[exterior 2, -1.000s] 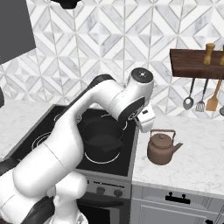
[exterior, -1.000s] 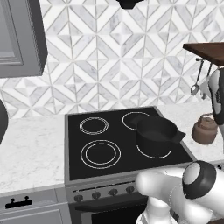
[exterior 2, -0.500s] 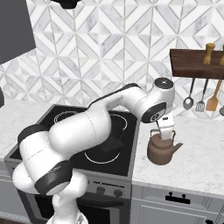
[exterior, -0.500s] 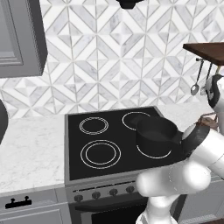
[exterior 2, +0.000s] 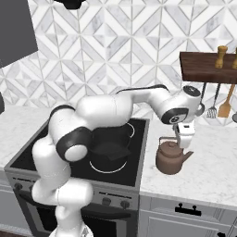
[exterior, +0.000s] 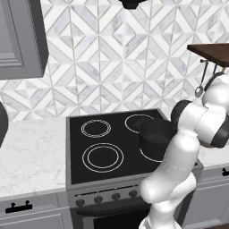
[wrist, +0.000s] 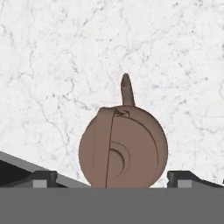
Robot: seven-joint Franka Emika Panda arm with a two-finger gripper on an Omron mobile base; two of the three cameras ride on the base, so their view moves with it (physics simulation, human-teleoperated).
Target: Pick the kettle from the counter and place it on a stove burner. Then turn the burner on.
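Note:
The copper-brown kettle [exterior 2: 172, 157] stands upright on the white marble counter [exterior 2: 206, 178], just right of the stove, with its spout toward the right. My gripper [exterior 2: 185, 141] hangs just above its handle and lid, pointing down. From above, the kettle [wrist: 123, 146] lies between my two dark fingertips [wrist: 43, 177], which stand wide apart, so the gripper [wrist: 113, 179] is open and holds nothing. The large double-ring stove burner [exterior: 103, 156] sits at the cooktop's front left, bare. In the left base view my arm hides the kettle.
A wide black pot [exterior 2: 110, 146] sits on the cooktop's right side, close to the kettle. Stove knobs [exterior: 107, 197] line the front panel. A wooden rack [exterior 2: 208, 67] with hanging utensils [exterior 2: 225, 107] is on the wall above the counter.
The arm has swung right from over the cooktop to above the kettle, and the hand has come down toward it. The gripper has stayed open. The kettle and pot have not moved.

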